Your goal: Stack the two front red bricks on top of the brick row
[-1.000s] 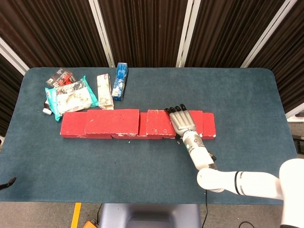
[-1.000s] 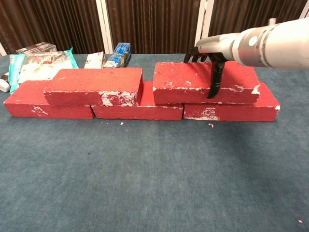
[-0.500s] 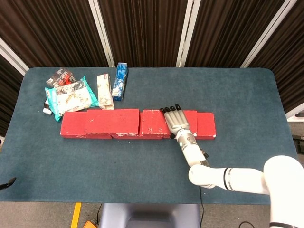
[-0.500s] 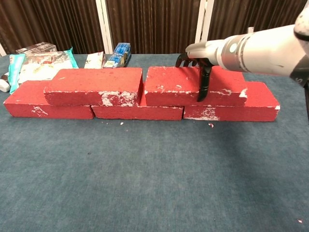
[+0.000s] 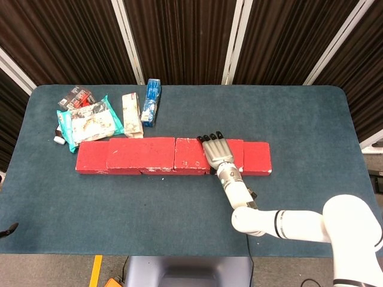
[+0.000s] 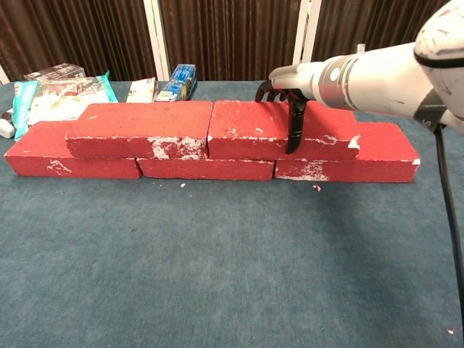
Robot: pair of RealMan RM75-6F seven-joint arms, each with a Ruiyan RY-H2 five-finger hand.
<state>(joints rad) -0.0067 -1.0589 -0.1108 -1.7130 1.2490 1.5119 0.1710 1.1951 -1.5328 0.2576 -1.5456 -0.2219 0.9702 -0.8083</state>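
A row of red bricks (image 6: 360,158) lies across the table's middle, with two more red bricks on top. The upper left brick (image 6: 138,125) (image 5: 140,149) sits over the row's left part. My right hand (image 6: 288,93) (image 5: 216,152) grips the upper right brick (image 6: 243,129) (image 5: 190,154) from above, fingers over its far edge and thumb down its front face. This brick's left end touches the upper left brick. It rests on the row. The row's right end (image 5: 257,158) shows uncovered. A fingertip of my left hand shows at the head view's left edge.
Snack packets (image 5: 90,122) (image 6: 61,94), a white pack (image 5: 131,115) and a blue box (image 5: 151,101) (image 6: 177,81) lie behind the row's left end. Open dark blue tabletop (image 6: 232,261) stretches in front of the bricks.
My right hand has slid the upper right brick leftward along the row, closing the gap until it meets the upper left brick.
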